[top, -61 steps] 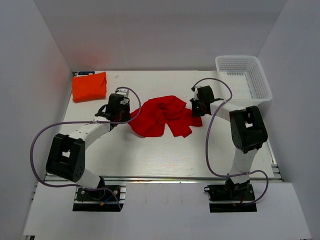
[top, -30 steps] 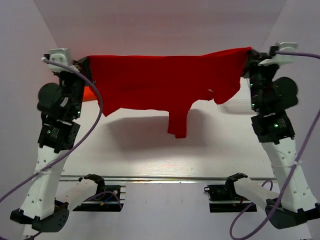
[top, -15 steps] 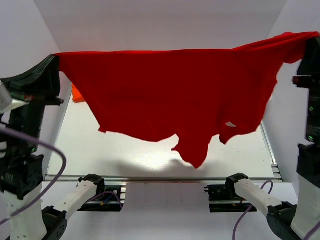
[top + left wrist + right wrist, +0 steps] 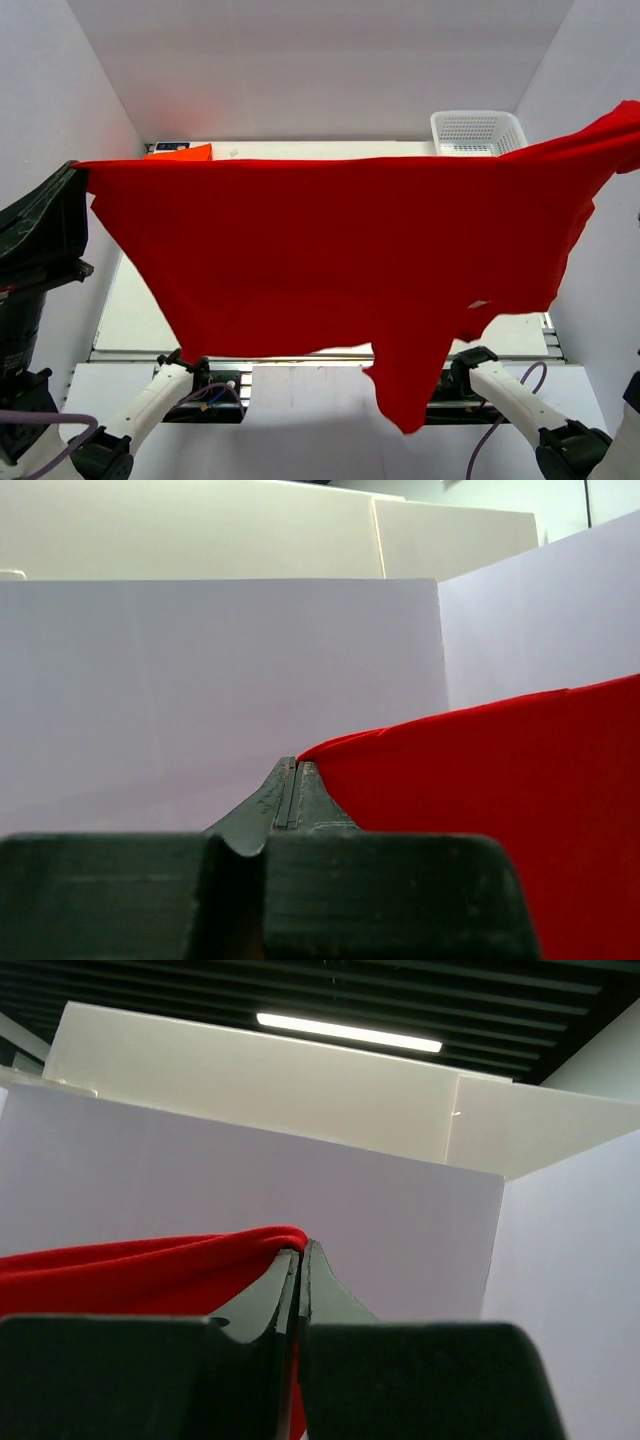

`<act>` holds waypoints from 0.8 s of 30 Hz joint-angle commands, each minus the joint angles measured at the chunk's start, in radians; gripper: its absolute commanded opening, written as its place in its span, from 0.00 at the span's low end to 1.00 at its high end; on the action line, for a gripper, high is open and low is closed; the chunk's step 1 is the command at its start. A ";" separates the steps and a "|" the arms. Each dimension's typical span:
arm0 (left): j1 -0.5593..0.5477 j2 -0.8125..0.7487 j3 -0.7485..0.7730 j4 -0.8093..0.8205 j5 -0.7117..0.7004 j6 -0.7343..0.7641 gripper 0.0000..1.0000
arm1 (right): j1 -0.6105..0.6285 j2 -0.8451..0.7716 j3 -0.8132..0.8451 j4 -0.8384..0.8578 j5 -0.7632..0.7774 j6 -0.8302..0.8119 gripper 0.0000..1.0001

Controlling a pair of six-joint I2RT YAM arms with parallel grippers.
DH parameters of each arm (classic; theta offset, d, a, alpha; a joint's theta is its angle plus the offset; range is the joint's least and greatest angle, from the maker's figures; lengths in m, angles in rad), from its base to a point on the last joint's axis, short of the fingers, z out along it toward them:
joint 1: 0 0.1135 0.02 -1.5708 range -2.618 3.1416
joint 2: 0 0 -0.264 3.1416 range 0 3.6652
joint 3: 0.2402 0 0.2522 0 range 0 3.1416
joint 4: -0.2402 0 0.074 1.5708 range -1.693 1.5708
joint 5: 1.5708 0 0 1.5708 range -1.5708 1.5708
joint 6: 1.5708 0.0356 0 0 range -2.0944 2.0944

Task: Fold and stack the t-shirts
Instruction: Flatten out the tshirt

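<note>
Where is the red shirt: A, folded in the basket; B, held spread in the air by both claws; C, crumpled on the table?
B: the red shirt hangs spread wide, its edges pinched in the left claw and the right claw.

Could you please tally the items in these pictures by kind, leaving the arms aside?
T-shirts: 2, a bright red cotton t-shirt stretched out in the air and an orange cotton t-shirt far left behind it.
Baskets: 1, a white plastic mesh basket.
Total: 3.
</note>
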State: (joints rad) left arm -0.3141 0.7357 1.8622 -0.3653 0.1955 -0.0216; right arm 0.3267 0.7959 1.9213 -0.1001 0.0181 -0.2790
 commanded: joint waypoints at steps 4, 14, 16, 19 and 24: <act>0.010 0.073 -0.150 0.020 -0.042 0.002 0.00 | -0.006 0.039 -0.191 0.141 0.077 -0.042 0.00; 0.010 0.320 -0.596 0.219 -0.343 0.002 0.00 | -0.008 0.252 -0.761 0.514 0.163 -0.046 0.00; 0.010 0.414 -0.641 0.250 -0.410 0.002 0.00 | -0.008 0.372 -0.810 0.533 0.183 -0.038 0.00; 0.010 0.637 -0.653 0.302 -0.476 0.002 0.00 | -0.006 0.526 -0.809 0.566 0.259 -0.029 0.00; 0.029 1.014 -0.504 0.309 -0.513 -0.008 0.00 | -0.011 0.935 -0.641 0.542 0.344 -0.028 0.00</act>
State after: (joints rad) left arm -0.2981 1.6531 1.2507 -0.0978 -0.2409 -0.0227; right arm 0.3222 1.5982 1.1610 0.3473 0.2714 -0.3000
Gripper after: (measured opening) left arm 0.025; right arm 0.011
